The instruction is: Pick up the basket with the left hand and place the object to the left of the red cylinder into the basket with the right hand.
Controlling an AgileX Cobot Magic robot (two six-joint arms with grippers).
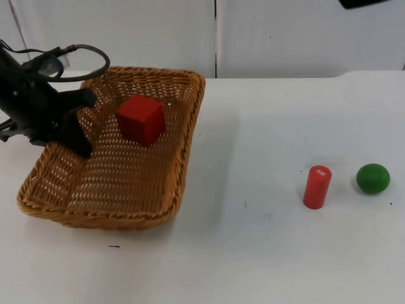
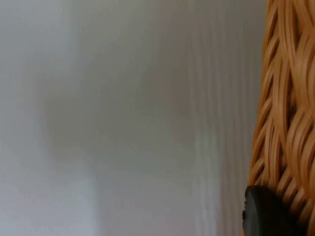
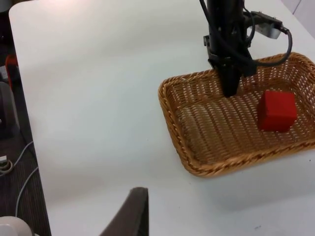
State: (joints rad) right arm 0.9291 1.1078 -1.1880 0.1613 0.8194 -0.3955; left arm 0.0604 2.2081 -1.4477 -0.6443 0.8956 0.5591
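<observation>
White table [image 1: 266,253] is carrying everything, ending at the grey partition wall [image 1: 297,35] at the back. Wicker basket [image 1: 120,183] is sitting on the table's left half, far end looking slightly raised, casting a shadow on the table to its right. In the right wrist view the same basket [image 3: 216,142] is lying on the table [image 3: 98,88] with the left arm standing over its rim.

Left gripper [image 1: 76,130] is reaching over the basket's left rim, one finger [image 1: 81,142] lying inside against the weave and the rim passing between the fingers, so they are clamped on the basket wall. From the left wrist view the woven rim [image 2: 285,108] is running right beside a black fingertip [image 2: 263,214], touching it.

Red cube [image 1: 141,119] is resting inside the basket, toward its far end, tilted a bit; also showing in the right wrist view [image 3: 277,110].

Red cylinder [image 1: 317,187] is standing upright on the table's right half, well apart from the basket. Green ball [image 1: 373,178] is lying just beside it on its right, not touching.

Right gripper: raised away from the table, its fingers apart.
</observation>
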